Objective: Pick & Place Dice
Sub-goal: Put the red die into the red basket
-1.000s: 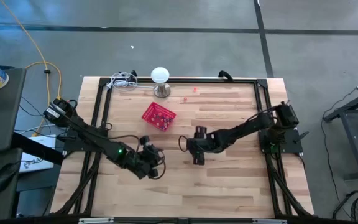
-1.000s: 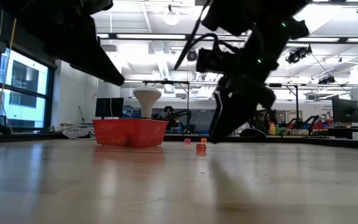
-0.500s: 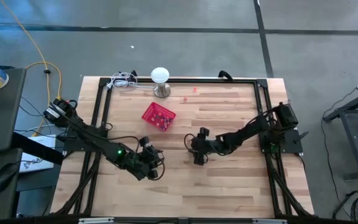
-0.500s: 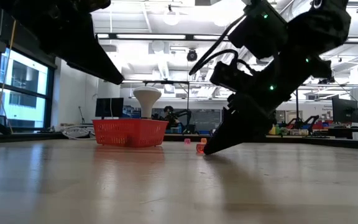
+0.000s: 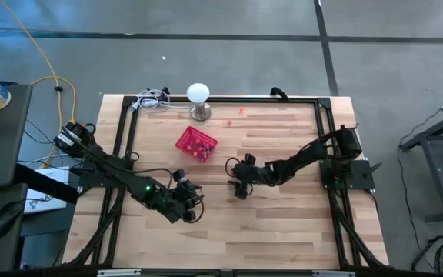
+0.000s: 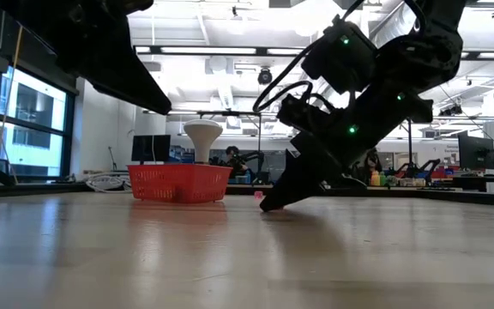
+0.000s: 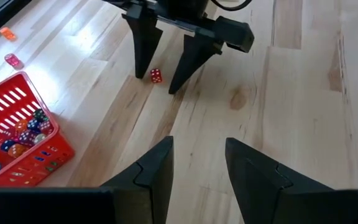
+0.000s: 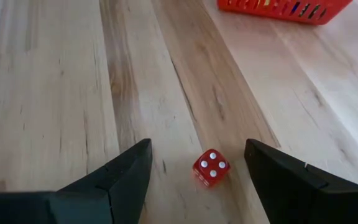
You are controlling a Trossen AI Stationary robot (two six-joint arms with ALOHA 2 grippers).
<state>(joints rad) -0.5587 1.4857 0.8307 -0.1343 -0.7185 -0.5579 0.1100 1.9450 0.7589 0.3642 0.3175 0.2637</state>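
Note:
One small red die [image 8: 211,168] lies on the wooden table with my right gripper [image 8: 197,148] open around it, a finger on either side and neither touching. The left wrist view shows the same die [image 7: 156,76] between those fingers. In the high view the right gripper [image 5: 239,189] is at mid-table, fingertips down at the surface. The low view hides the die behind it. My left gripper [image 5: 193,208] hangs open and empty above the table, nearer the front left. The red mesh basket [image 5: 196,145] holds several coloured dice [image 7: 23,134].
An orange die [image 7: 6,33] and a pink die [image 7: 12,60] lie loose toward the far edge, beyond the basket. A white mushroom-shaped stand [image 5: 198,98] and coiled cable [image 5: 152,100] sit at the far rim. Black frame rails [image 5: 125,146] run along the table's sides.
My right gripper has come down to the table and shifted a little toward the far edge, tipping to a slant. Its open fingers now stand on either side of the red die, which has stayed where it was.

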